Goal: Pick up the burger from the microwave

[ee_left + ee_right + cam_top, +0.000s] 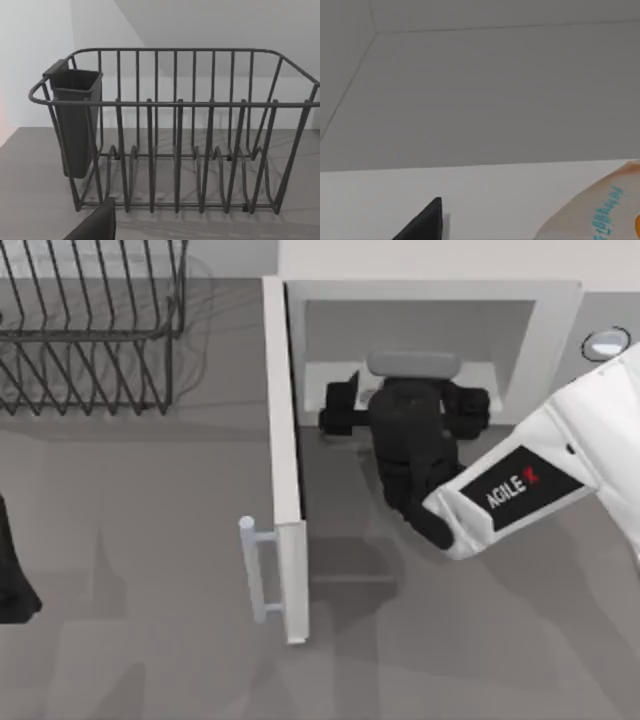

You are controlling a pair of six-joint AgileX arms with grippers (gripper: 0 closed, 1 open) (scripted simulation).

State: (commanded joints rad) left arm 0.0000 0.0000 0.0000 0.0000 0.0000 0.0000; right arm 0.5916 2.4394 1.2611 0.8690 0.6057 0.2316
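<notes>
Right wrist view: burger [600,212] (close).

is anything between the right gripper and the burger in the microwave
Nothing visible. The microwave door is swung open, and the right gripper is at the cavity mouth. In the right wrist view the burger sits close, bare floor between.

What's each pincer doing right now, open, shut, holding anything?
Left pincer: parked at the table's left edge, state cannot be told.
Right pincer: reaching into the microwave beside the burger; grip cannot be told.
</notes>
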